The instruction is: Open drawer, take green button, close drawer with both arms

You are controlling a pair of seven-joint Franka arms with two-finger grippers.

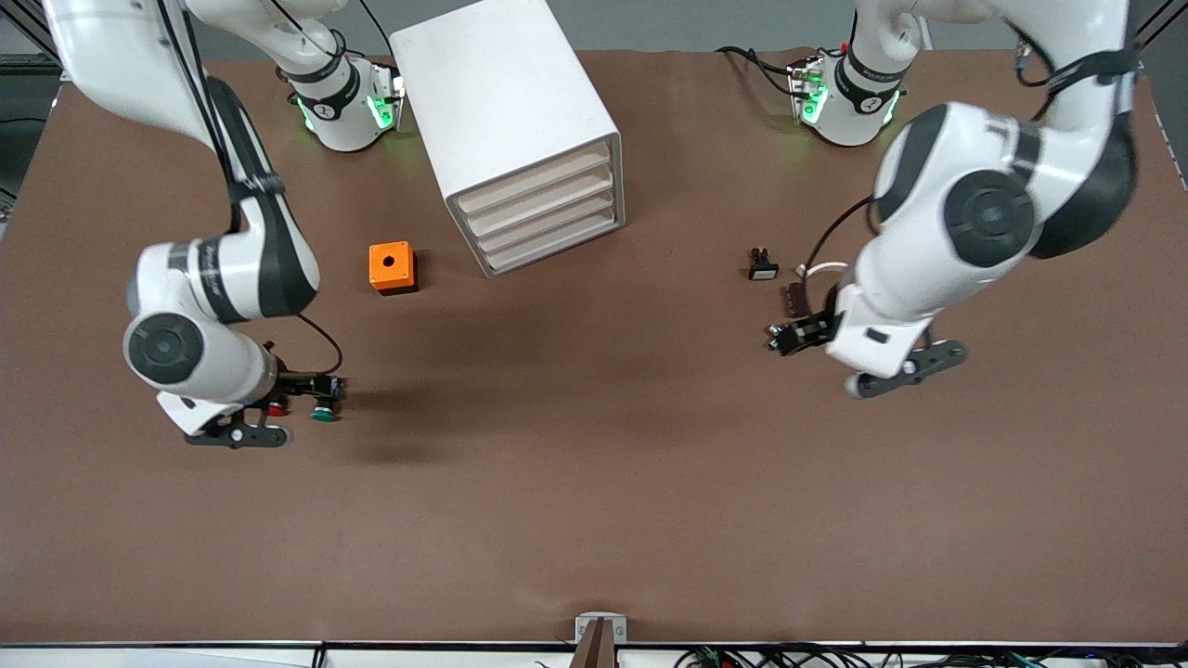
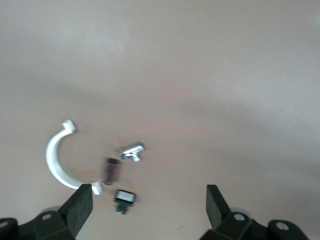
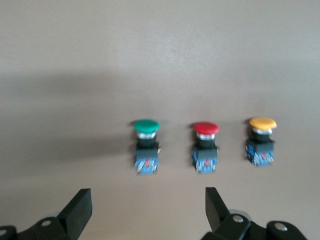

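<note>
Three push buttons on the table, toward the right arm's end from the cabinet (image 1: 516,130). Green button (image 3: 146,145): under the spread right gripper (image 3: 145,210); likely light, rigid; best pinched at its black body. Left gripper (image 2: 147,210) spread, waiting.

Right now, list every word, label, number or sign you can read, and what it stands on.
None can be read.
Right arm: dark lettering on the forearm, too small to read.
Both arm bases: a small round mark, unreadable.
Green button, cabinet, orange box: no text shows.
</note>
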